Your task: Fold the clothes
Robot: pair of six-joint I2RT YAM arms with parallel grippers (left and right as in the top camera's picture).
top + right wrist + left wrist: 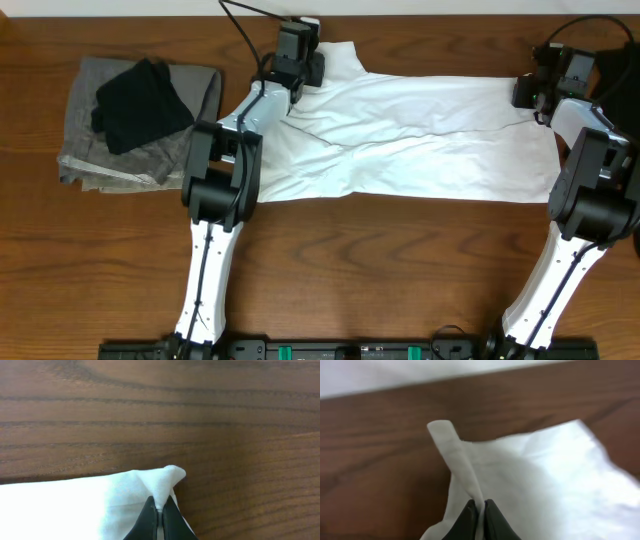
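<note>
Looking down from overhead, I have the white T-shirt (pixel 420 140) spread out across the far half of the wooden table (pixel 400 270), lying sideways between my two arms and creased through the middle. Its near edge runs fairly straight, while the far edge rises to a point at the left end.

My left gripper (pixel 481 510) is at that far-left point. Through its wrist camera the jaws are pressed together on a narrow doubled strip of the white fabric (pixel 545 475) — the strip stands up from between the fingertips and curls over at its top, with bare wood behind it.

My right gripper (pixel 159 510) is at the shirt's far-right corner. Its jaws are pinched tight on a small peak of cloth (pixel 75 505), which bunches up just above the fingertips; the rest of the shirt runs off to the left of that view.

Off to the left of the table sits a folded grey cloth (pixel 100 150) with a crumpled black garment (pixel 140 100) on top of it — both beyond my left arm.
</note>
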